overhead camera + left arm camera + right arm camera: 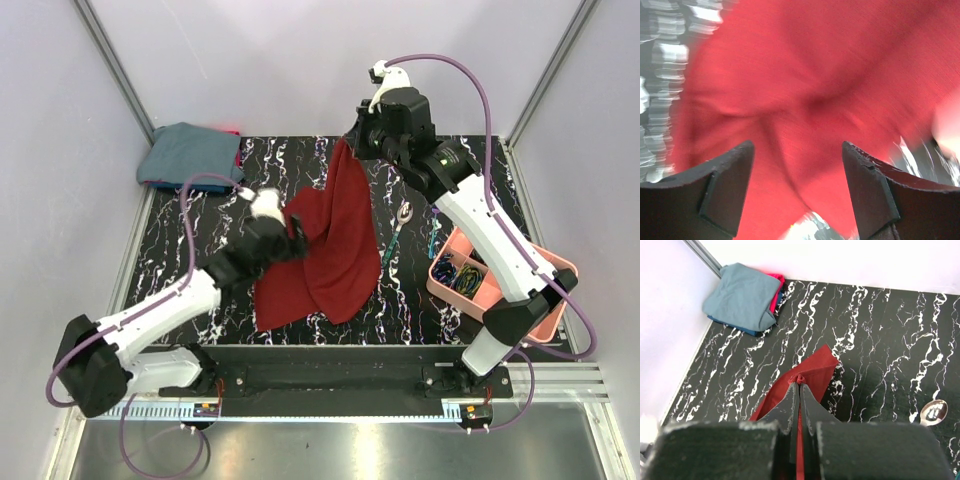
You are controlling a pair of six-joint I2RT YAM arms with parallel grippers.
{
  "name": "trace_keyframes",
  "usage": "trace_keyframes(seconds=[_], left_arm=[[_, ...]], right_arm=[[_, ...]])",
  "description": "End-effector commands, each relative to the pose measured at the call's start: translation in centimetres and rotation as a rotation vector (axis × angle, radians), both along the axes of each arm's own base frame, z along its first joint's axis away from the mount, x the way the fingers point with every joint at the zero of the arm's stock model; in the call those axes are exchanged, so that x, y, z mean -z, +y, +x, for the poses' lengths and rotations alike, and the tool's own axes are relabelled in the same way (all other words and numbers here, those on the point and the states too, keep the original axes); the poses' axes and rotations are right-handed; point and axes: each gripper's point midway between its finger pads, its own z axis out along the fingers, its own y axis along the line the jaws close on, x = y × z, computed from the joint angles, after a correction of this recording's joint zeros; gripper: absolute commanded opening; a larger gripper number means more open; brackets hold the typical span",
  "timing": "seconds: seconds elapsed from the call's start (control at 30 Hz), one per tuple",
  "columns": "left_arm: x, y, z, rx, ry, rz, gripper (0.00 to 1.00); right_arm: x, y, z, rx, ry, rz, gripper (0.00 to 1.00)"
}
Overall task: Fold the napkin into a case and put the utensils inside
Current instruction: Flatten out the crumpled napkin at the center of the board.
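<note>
**Dark red thin cloth napkin held up by one corner over the black marbled table**
The right gripper is pinched tight on a small bunch of the napkin's upper corner. The cloth hangs below it, its lower part spread on the table. The left gripper sits at the cloth's left edge, fingers spread apart with blurred red cloth beyond them. The silver-bowled, green-handled spoon lies just right of the napkin.
</note>
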Motion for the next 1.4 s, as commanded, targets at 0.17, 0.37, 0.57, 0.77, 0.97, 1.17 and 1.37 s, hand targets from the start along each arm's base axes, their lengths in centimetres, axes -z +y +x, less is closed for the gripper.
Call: trace_keyframes(seconds=[0.17,0.37,0.57,0.77,0.97,1.17,1.37], left_arm=[[5.7,9.9,5.1,-0.364,0.300,0.188,0.77],[9.2,12.1,9.5,-0.438,0.365,0.283,0.76],[7.9,10.0,16.1,-0.269,0.314,0.284,0.75],[9.4,6.4,23.4,-0.140,0.273,0.322,0.79],[9.6,4.1,27.1,-0.213,0.223,0.329,0.79],[13.7,2.4,26.5,-0.191,0.329,0.405,0.78],[16.2,1.8,24.6,-0.138,0.425,0.387,0.63]], right_arm=[[-1.6,-2.1,-0.2,0.016,-0.036,0.017,0.00],[-0.7,-2.7,0.0,0.004,-0.018,0.019,0.00],[0.6,-3.9,-0.1,0.011,-0.004,0.005,0.00],[3.0,-4.3,0.1,0.010,0.039,-0.012,0.00],[4.4,-4.0,0.0,-0.006,0.069,-0.018,0.00],[5.4,-4.1,-0.1,-0.007,0.082,-0.022,0.00],[5.9,-4.3,-0.4,-0.007,0.084,-0.019,0.00]])
